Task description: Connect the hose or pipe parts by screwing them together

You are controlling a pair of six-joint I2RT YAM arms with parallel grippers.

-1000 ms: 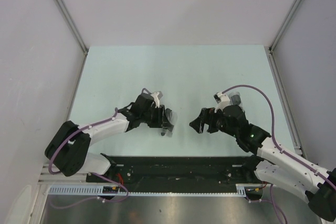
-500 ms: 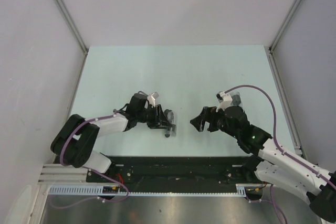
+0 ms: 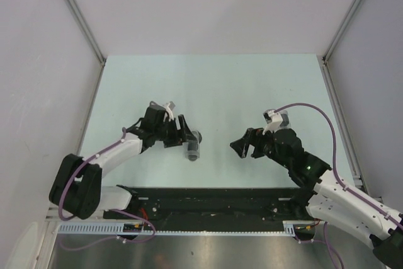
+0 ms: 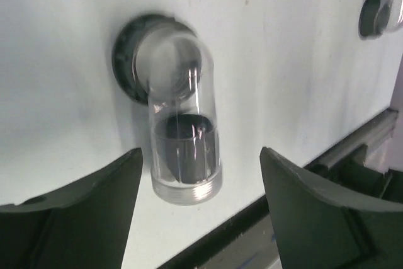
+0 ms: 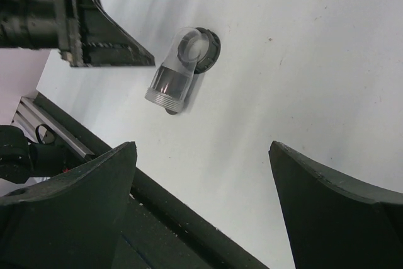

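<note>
Newly released fitting (image 4: 182, 127) (clear, dark-ringed)

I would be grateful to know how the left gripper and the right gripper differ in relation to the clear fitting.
The left gripper is right at the clear fitting, whose threaded end lies beyond its fingertips, untouched; the right gripper stands well off to the side of it. The left gripper points rightward, the right gripper leftward, so they face each other. Both are open and hold nothing.
</note>
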